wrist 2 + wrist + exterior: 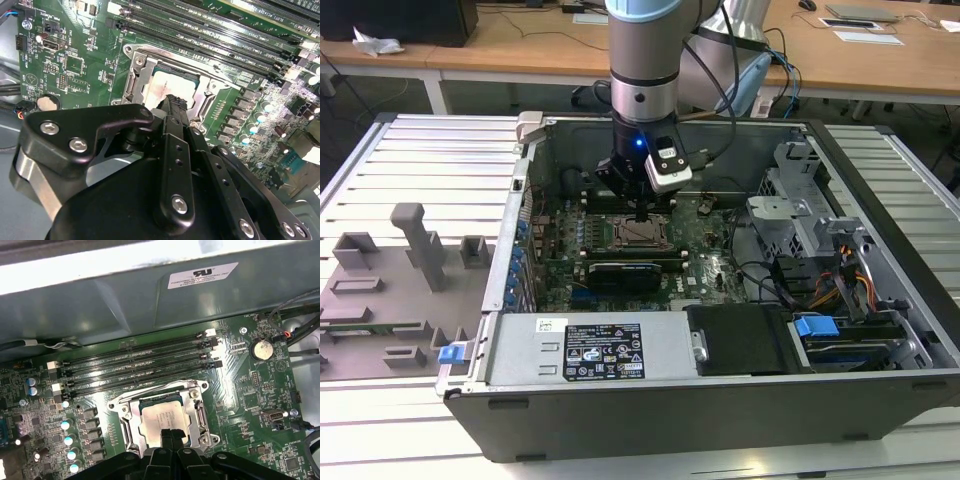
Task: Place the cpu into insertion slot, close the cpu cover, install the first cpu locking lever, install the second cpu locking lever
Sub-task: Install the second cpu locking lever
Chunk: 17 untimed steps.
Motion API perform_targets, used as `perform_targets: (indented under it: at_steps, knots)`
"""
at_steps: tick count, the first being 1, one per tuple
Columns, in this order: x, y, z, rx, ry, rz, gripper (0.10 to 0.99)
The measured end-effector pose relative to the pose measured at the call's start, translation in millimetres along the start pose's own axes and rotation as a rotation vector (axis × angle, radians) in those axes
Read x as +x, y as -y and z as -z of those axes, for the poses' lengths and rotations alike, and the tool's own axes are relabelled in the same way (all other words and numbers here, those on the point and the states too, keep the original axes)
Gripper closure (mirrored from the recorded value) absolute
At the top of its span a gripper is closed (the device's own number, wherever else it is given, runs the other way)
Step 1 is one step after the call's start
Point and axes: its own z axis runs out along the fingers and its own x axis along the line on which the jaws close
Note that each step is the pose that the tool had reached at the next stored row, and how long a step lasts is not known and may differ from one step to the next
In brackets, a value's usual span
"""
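**Ana:** One arm is over the open computer case [880,330], with its end effector [642,212] lowered straight above the processor socket on the green motherboard [710,255].

**Ben:** What are the fingers doing?

**Ana:** They are pressed together with no gap between the tips, and nothing is held. In the first wrist view the joined tips [171,436] sit over the near edge of the cpu [162,421]. In the second wrist view they [173,103] cover part of the chip [167,85].

**Ben:** Where is the chip itself?

**Ana:** It lies flat in the insertion slot [131,434], silver top up. The cpu cover [194,401] is down around it, and its window frames the chip in both wrist views. I cannot tell whether the tips touch the chip or stop just above it.

**Ben:** And the levers?

**Ana:** I cannot tell how they stand.

**Ben:** What surrounds the socket?

**Ana:** Four long black memory slots [140,365] run just beside it on the side toward the case wall. A coin cell battery [260,348] lies well apart toward one corner of the board. In the exterior view a black card [625,272] sits near the socket, and a grey fixture tray [390,300] rests on the bench [430,160] at the exterior view's left.
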Motion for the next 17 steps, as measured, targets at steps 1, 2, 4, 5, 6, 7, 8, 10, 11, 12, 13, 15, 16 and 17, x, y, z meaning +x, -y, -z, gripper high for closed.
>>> perform_targets:
  at_steps: [1, 2, 4, 5, 6, 7, 8, 10, 11, 12, 13, 15, 16, 17]
  knots:
    - [-0.1, 0.4, 0.1, 0.0, -0.0001, 0.0, 0.98]
    - [-0.4, 1.5, 0.0, 0.0, -0.0001, 0.0, 0.98]
    - [-0.7, 3.2, 0.0, 0.0, 0.0, 0.0, 0.98]
    - [-1.0, 4.6, 0.0, 0.0, 0.0, 0.0, 0.98]
    - [-1.2, 5.6, 0.0, 0.0, 0.0, 0.0, 0.98]
    - [-1.6, 7.4, 0.1, 0.0, 0.0, 0.0, 0.98]
    - [-1.8, 8.5, 0.1, 0.0, -0.0001, 0.0, 0.98]
    - [-2.2, 10.5, 0.2, 0.0, -0.0001, 0.0, 0.98]
    - [-2.4, 11.5, 0.2, 0.0, 0.0, 0.0, 0.98]
    - [-2.7, 13.0, 0.2, 0.0, 0.0, 0.0, 0.98]
    - [-2.9, 14.0, 0.2, 0.0, 0.0, 0.0, 0.98]
    - [-3.8, 18.2, 0.3, 0.0, -0.0001, 0.0, 0.98]
    - [-4.2, 19.8, 0.3, 0.0, 0.0, 0.0, 0.98]
    - [-4.3, 20.6, 0.3, 0.0, 0.0, 0.0, 0.98]
